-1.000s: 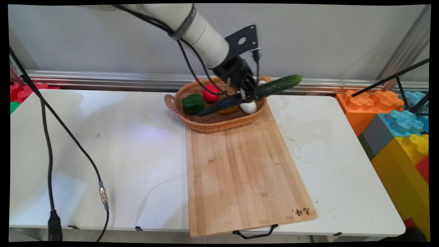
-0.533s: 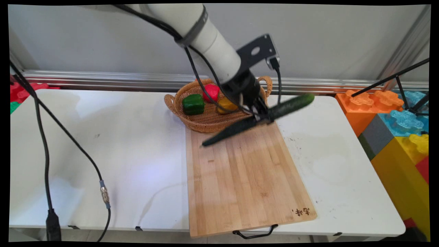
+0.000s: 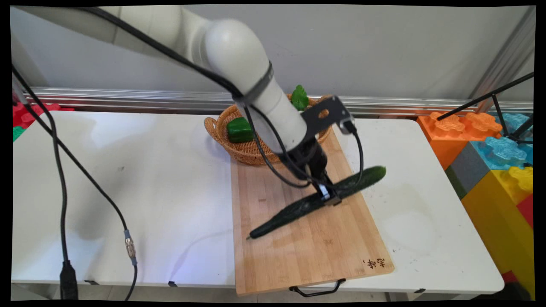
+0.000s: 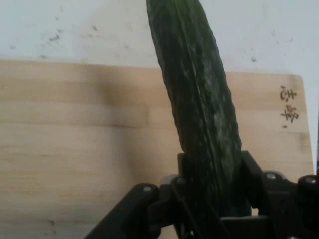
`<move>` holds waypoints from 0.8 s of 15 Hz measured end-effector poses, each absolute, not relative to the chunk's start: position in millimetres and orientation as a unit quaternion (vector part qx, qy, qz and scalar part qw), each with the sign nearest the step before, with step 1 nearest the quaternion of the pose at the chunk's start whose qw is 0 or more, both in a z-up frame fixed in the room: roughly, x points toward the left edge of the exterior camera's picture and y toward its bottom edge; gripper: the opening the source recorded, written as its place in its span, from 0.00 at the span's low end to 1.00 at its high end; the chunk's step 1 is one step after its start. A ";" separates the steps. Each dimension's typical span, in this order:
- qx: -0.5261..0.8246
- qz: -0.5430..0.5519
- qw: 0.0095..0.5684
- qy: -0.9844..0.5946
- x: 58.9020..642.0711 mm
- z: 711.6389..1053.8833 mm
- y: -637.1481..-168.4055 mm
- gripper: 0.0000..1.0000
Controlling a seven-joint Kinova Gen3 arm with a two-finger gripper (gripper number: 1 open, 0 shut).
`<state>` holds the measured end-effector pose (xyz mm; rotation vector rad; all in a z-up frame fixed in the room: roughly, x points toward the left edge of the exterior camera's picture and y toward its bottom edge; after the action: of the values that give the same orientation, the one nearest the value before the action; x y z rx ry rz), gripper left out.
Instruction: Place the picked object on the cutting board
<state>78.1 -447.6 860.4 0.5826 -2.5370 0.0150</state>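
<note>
Clamped across its middle by the end effector (image 3: 327,195): a long dark green cucumber (image 3: 315,201), slanted, stem tip low toward the near left and close to or touching the cutting board (image 3: 298,251), other end raised past the board's right edge over the white worktop (image 3: 128,179). Seen from the hand camera as a bumpy green cucumber (image 4: 199,109) running up from between the black fingers (image 4: 251,179), which press on either side of it, with the end effector (image 4: 212,199) closed around its girth. Directly beneath: pale bamboo cutting board (image 4: 75,149) with a small burnt mark near one corner and a black wire handle at its near edge. Behind the end effector, at the board's far end: a woven wicker basket (image 3: 222,132) holding a green bell pepper (image 3: 239,129) and, at its back, another green vegetable (image 3: 300,97), partly hidden by the arm. Well off to the right, beyond the worktop's edge: large toy building blocks (image 3: 490,153) in orange, blue and yellow. To the left: black cables (image 3: 59,179) hanging down over the worktop.
</note>
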 end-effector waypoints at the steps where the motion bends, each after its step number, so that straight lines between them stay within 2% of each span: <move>1: 0.216 0.001 0.263 -0.940 76.8 853.3 -445.5 0.00; 6: 0.218 -0.020 0.248 -0.944 73.9 819.3 -436.5 0.00; 11: 0.226 -0.032 0.247 -0.942 71.1 799.4 -431.5 0.00; 12: 0.227 -0.033 0.247 -0.941 70.9 797.9 -431.0 1.00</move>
<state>70.9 -431.0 797.9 0.6200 -2.5673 -0.0910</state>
